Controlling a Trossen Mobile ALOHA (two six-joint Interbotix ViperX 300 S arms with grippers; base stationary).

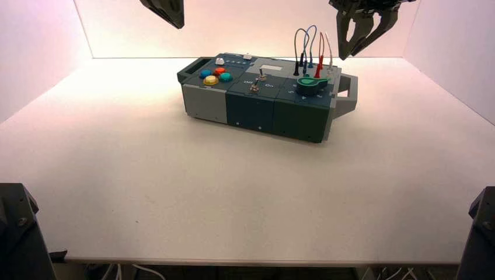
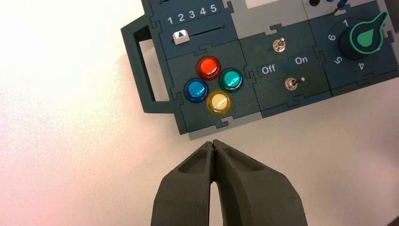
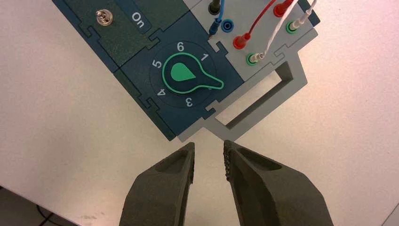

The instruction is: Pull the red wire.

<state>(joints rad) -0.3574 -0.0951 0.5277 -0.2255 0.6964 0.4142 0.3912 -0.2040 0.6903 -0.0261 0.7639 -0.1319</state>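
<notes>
While I hold both arms high over the table (image 1: 175,192), the stock reads as follows.

Item: red wire (image 1: 320,53). It loops upward at the box's right rear corner, behind the green knob (image 1: 311,86), with both red plugs (image 3: 240,42) seated in the grey socket panel. I judge it light, limp along the loop and stiff only at the tapered plug. My hold would be low on a plug body, not on the loop, which would likely slip or kink.

Neighbours: blue wire (image 1: 311,41), white wire (image 3: 277,33), black plug (image 1: 296,69). All crowd close beside the red.

Item: right gripper (image 1: 356,41). It hangs high, in front and to the right of the wires, apart from them, fingers parted by a narrow gap, holding nothing.

Item: left gripper (image 2: 214,146). It is parked above the box's left end, fingertips pressed together, empty.

Item: box (image 1: 257,111). No containers are present. Its sockets serve as holders: red, white and black plugs are seated, while one blue socket (image 3: 228,25) stands vacant.
</notes>
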